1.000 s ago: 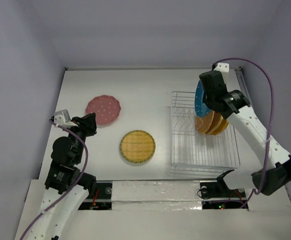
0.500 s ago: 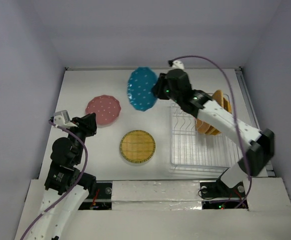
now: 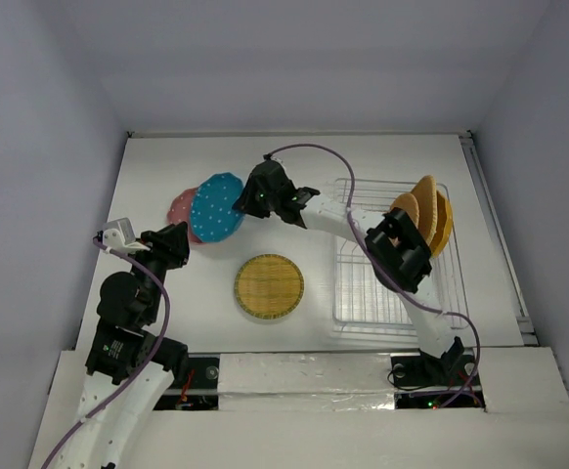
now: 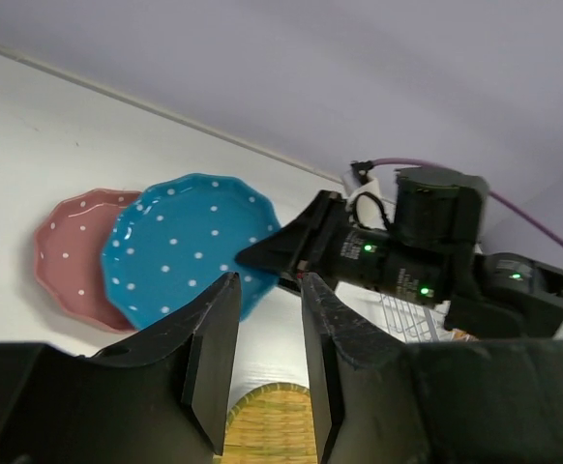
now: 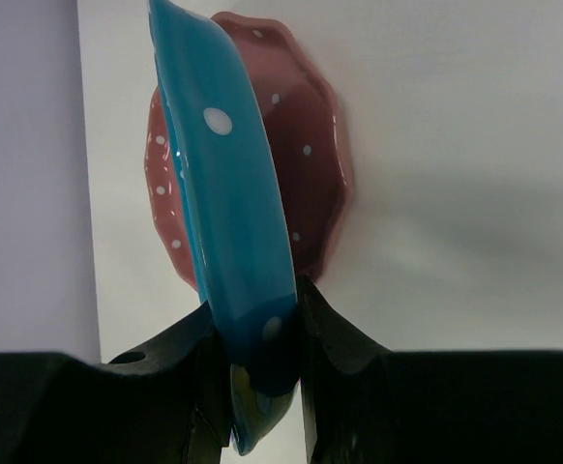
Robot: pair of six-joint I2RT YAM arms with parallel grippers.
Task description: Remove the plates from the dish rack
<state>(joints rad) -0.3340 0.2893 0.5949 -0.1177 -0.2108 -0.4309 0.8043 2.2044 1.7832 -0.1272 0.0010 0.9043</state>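
Observation:
My right gripper is shut on the rim of the teal dotted plate and holds it over the pink dotted plate, which lies on the table at the left. In the right wrist view the teal plate sits edge-on between my fingers, the pink plate behind it. The yellow woven plate lies flat at the middle front. Three orange plates stand in the white dish rack at the right. My left gripper is open and empty, near the pink plate.
The left wrist view shows the teal plate, the pink plate, my right arm and the yellow plate's edge. White walls close in the table at the back and sides.
My right arm has swung from the rack leftward across the table, carrying the teal plate down over the pink plate. The left arm has stayed in place.

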